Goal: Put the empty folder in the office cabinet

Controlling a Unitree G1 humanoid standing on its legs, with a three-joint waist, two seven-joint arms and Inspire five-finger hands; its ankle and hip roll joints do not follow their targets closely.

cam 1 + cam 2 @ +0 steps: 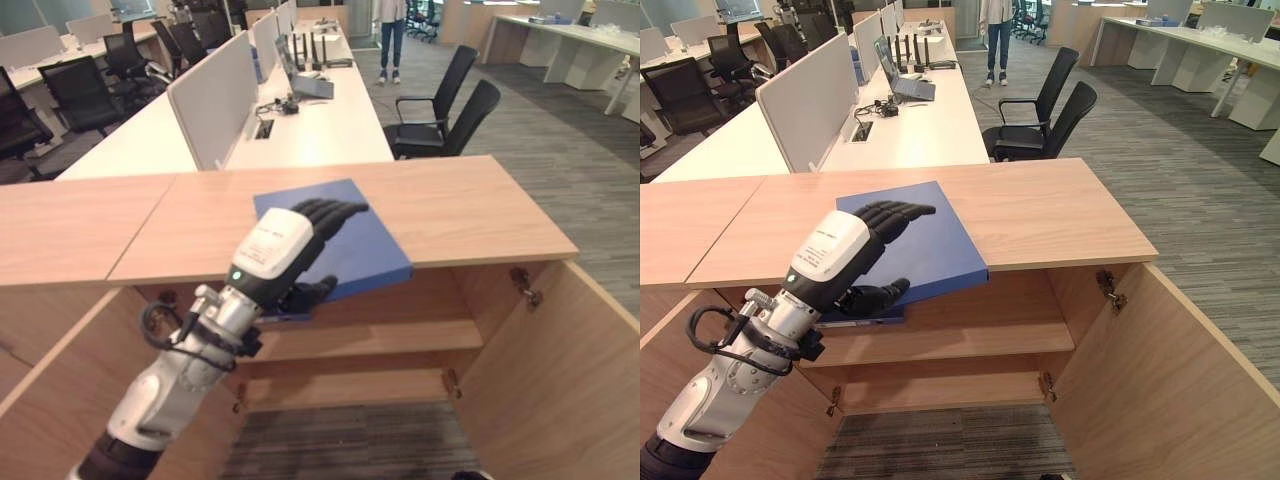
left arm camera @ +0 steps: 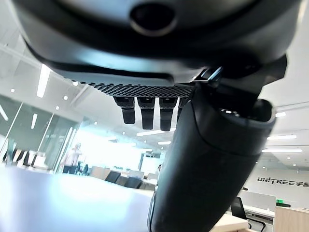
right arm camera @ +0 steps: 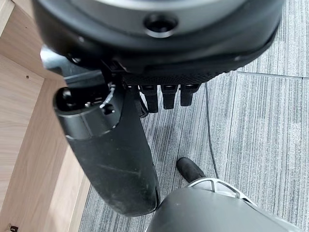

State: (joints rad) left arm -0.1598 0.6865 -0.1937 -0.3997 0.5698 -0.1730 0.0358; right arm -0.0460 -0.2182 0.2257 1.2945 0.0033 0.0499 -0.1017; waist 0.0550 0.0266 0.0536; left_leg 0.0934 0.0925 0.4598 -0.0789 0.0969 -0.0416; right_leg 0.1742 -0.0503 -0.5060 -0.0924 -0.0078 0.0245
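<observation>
Overhead, open-plan office; blue folder (image 1: 340, 236) on wooden cabinet top (image 1: 470, 205), overhanging its edge.

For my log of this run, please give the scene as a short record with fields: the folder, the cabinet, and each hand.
folder: flat blue folder lying on the wooden top of the cabinet, its near corner jutting over the front edge
cabinet: light wooden office cabinet, doors open, another folder visible on inner shelf
left hand: dark left hand, fingers and thumb open above the folder, not holding it
right hand: dark right hand hanging above grey carpet beside a cabinet door, fingers relaxed, holding nothing
task state: folder not yet inside the cabinet
</observation>
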